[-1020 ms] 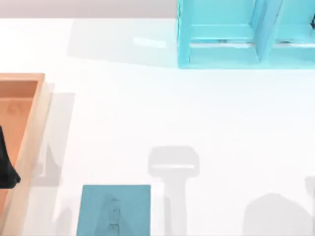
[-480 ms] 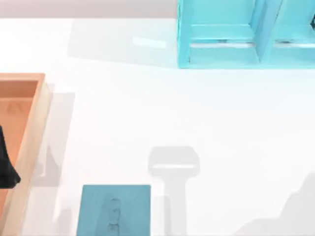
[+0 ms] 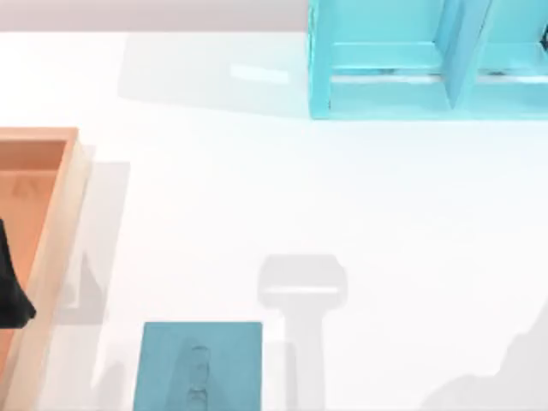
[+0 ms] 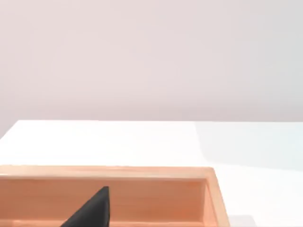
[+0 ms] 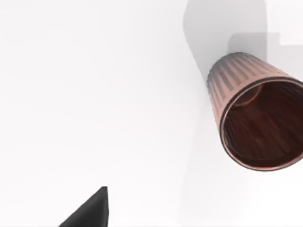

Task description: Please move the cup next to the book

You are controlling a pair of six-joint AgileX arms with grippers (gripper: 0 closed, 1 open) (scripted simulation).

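The cup [image 5: 258,113] is a ribbed brownish-pink cup with a dark reddish inside. It stands on the white table in the right wrist view, well apart from the dark tip of my right gripper [image 5: 90,210]. Nothing is held there. The book [image 3: 201,366] lies flat at the table's front edge, left of centre; it is teal-blue with a faint figure on its cover. My left gripper [image 3: 10,287] hangs over the orange tray [image 3: 51,248] at the far left, and the left wrist view also shows its dark tip [image 4: 92,210] above the tray's floor.
A cyan shelf unit [image 3: 385,90] stands at the back right. The orange tray's wall [image 4: 142,172] runs along the table's left side. White tabletop lies open between book, tray and shelf, with grey arm shadows at the front centre and front right.
The grey shadow at the top view's front right has spread and slid toward the right edge. The book, the tray and the left gripper have not moved.
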